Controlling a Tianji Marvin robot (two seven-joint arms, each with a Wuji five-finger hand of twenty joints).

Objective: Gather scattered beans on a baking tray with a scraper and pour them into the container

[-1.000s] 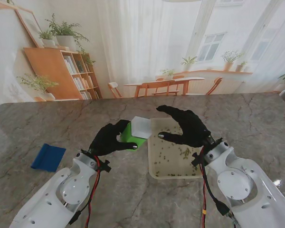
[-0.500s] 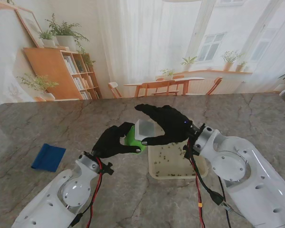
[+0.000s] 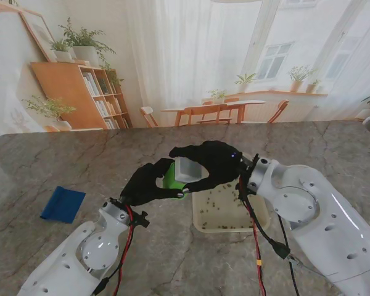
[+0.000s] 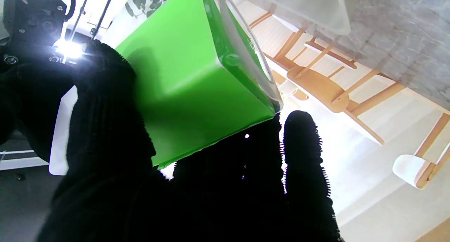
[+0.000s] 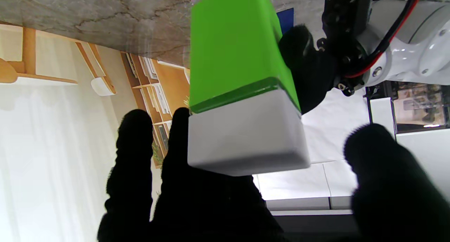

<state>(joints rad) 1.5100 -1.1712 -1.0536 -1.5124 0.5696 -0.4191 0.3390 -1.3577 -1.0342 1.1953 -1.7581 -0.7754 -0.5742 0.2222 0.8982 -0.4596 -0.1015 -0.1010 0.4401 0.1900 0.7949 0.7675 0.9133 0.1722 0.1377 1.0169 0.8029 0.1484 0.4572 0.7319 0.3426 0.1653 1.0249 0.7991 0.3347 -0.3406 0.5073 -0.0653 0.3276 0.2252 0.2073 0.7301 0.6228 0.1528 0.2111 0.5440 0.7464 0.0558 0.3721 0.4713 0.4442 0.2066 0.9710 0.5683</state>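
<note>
The left hand (image 3: 149,184) grips the green plastic container with its frosted white lid (image 3: 176,173) beside the cream baking tray (image 3: 205,223), presumably steadying it so the right hand (image 3: 211,162), fingers spread around the lid, can pull it off.

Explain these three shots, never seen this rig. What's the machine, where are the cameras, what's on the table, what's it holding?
It is a two-armed robot with black-gloved five-finger hands. The wide shot comes from a camera on its stand, looking down at a marble table. The other two come from cameras on each wrist, looking along the fingers; they appear upside down.

On the table lie a pale baking tray with small beans scattered in it, and a blue scraper off to the robot's left, untouched.

The left hand holds a green container with a white lid up off the table. The right hand is curled around the lid end, but whether it actually grips the lid I cannot tell.
</note>
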